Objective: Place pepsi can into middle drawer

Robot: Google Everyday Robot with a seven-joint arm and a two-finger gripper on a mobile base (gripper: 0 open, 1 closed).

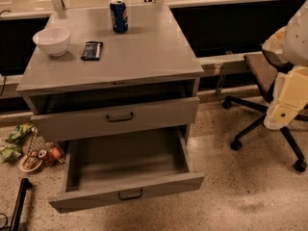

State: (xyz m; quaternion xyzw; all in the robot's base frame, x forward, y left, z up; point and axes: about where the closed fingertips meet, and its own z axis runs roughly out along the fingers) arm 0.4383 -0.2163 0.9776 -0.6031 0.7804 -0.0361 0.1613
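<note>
One pepsi can [118,16] stands upright at the tabletop's [144,52] far edge, well apart from the end effector [284,105] at the right edge (open or closed, cannot tell), so a long reach risks tipping it or missing the pulled-out drawer [127,160].

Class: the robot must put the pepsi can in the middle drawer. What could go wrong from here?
1. The pepsi can stands upright at the back of the cabinet top, while the gripper is off at the right edge beside the office chair; a long reach might tip it.
2. The wide-open drawer sits under a barely open drawer; the can could land in the wrong one.
</note>
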